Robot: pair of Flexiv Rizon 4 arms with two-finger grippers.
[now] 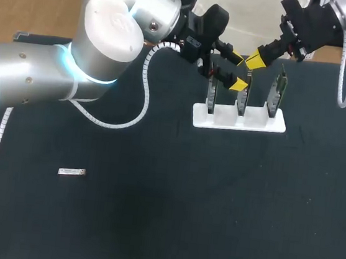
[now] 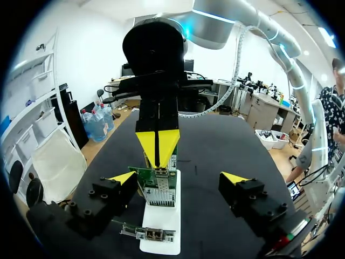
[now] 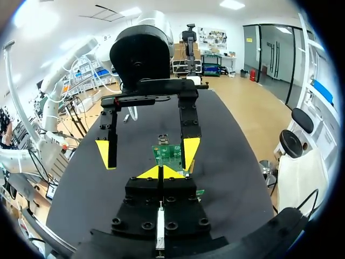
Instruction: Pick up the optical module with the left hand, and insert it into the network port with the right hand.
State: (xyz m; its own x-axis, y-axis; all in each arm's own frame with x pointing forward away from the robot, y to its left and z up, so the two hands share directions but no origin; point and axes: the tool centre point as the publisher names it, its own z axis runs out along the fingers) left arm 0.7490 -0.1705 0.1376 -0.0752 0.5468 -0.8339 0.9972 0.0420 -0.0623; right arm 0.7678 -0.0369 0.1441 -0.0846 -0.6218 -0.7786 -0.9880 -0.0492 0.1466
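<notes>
A small silver optical module (image 1: 71, 172) lies alone on the black table at the left, far from both grippers. A white rack (image 1: 238, 119) at the back holds three upright green circuit boards. My left gripper (image 1: 236, 70) hangs open over the middle board (image 1: 242, 100). In the left wrist view this gripper (image 2: 178, 181) has the board (image 2: 159, 186) between its fingers, untouched. My right gripper (image 1: 256, 61) is shut, and its joined yellow tips (image 2: 157, 145) point down at the board's metal port. In the right wrist view they (image 3: 160, 172) show nothing held, just before the board (image 3: 170, 155).
The rack (image 2: 161, 218) stands near the table's far edge. Another board (image 2: 145, 233) sits in it close under my left gripper, and a third (image 1: 277, 94) at the rack's right end. Both arms' white cables hang beside the rack.
</notes>
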